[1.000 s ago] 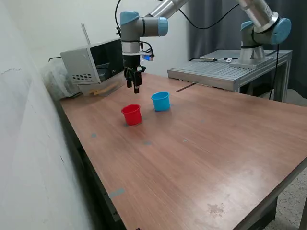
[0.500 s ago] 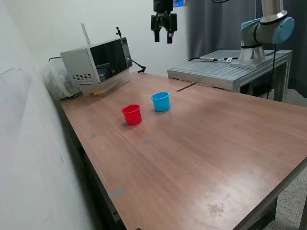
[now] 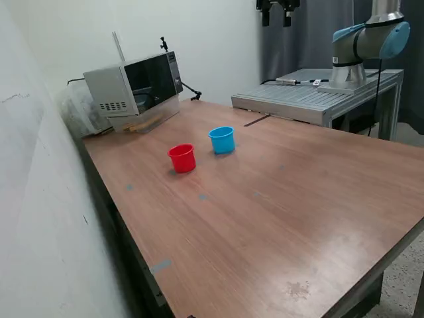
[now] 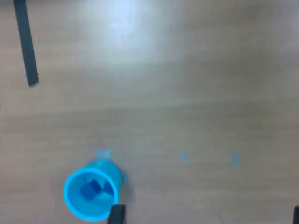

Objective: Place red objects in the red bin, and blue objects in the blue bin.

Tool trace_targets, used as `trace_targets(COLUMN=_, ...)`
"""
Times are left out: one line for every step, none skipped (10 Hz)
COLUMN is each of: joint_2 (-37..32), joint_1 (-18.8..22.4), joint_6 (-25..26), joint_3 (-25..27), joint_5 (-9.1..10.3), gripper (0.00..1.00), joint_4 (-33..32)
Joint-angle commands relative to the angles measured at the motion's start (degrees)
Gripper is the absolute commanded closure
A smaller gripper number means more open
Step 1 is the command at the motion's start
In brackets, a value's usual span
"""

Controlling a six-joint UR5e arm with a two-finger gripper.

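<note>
The red bin (image 3: 181, 158) and the blue bin (image 3: 222, 140) stand upright side by side on the wooden table (image 3: 278, 218). In the wrist view the blue bin (image 4: 91, 195) holds dark blue cubes (image 4: 91, 190). No red cubes show; the inside of the red bin is hidden from view. My gripper (image 3: 276, 17) hangs high above the table at the exterior view's top edge, far from both bins. Its fingertips (image 4: 116, 213) stand wide apart with nothing between them, so it is open and empty.
A grey microwave-like box (image 3: 130, 83) stands at the table's back on the exterior view's left. A metal platform (image 3: 311, 97) with a second arm base (image 3: 363, 46) is behind the table. A dark tape strip (image 4: 25, 44) lies on the wood. A wall runs along the exterior view's left.
The gripper rose from just above the red bin and moved up and toward the exterior view's right, to the top edge. The bins have not moved.
</note>
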Motion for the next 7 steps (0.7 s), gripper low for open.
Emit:
trace_targets(joint_2=-6.15, joint_1=1.17, joint_6=1.63, joint_3=2.35, joint_5=-0.52, gripper=0.0, joint_4=4.44)
trace_targets(joint_2=-7.83, joint_1=1.35, joint_6=1.63, joint_3=2.88, joint_5=-0.69, gripper=0.0, joint_4=5.49)
trace_targets(joint_2=-8.8, joint_1=2.57, joint_6=1.63, joint_3=3.67, joint_5=-0.52, gripper=0.0, joint_4=7.42)
trace_targets(joint_2=-8.9, joint_1=4.06, joint_6=1.72, joint_3=4.46, joint_5=-0.35, gripper=0.0, joint_4=9.79)
trace_targets(joint_2=-8.9, joint_1=4.42, joint_6=1.72, joint_3=4.64, joint_5=-0.26, gripper=0.0, joint_4=13.9)
trace_targets(joint_2=-8.99, joint_1=4.51, joint_6=1.89, joint_3=4.73, joint_5=-0.08, gripper=0.0, joint_4=17.42)
trace_targets(joint_2=-8.99, joint_1=4.51, joint_6=1.89, joint_3=4.9, joint_5=-0.17, gripper=0.0, joint_4=18.15)
